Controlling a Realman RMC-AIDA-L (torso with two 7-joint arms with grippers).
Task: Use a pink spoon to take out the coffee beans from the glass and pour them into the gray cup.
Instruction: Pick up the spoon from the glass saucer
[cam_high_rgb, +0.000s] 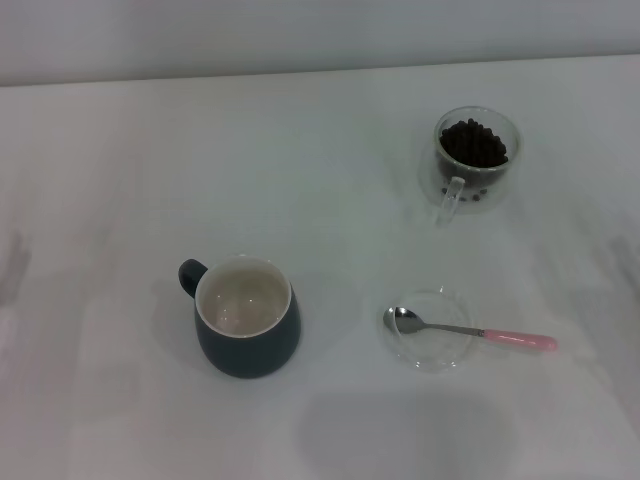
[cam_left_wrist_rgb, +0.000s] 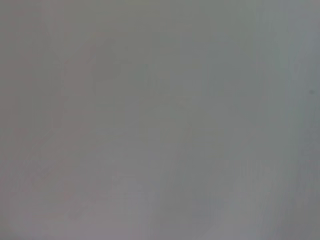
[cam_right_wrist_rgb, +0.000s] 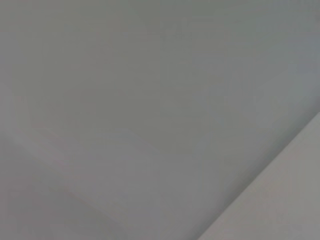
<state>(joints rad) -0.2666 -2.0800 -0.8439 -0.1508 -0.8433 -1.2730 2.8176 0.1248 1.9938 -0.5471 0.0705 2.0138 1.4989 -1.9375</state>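
In the head view the gray cup (cam_high_rgb: 247, 316) stands upright at front left of centre, its cream inside showing and its handle to the back left. The glass (cam_high_rgb: 476, 154) stands at the back right, holding a heap of coffee beans (cam_high_rgb: 473, 143), its handle toward the front. The pink spoon (cam_high_rgb: 470, 331) lies with its metal bowl in a flat clear glass dish (cam_high_rgb: 429, 329) and its pink handle pointing right, off the dish. Neither gripper shows in any view; both wrist views show only plain grey surface.
The white table (cam_high_rgb: 320, 210) runs back to a pale wall. A faint shadow lies at the front centre of the table. A table edge crosses a corner of the right wrist view (cam_right_wrist_rgb: 270, 200).
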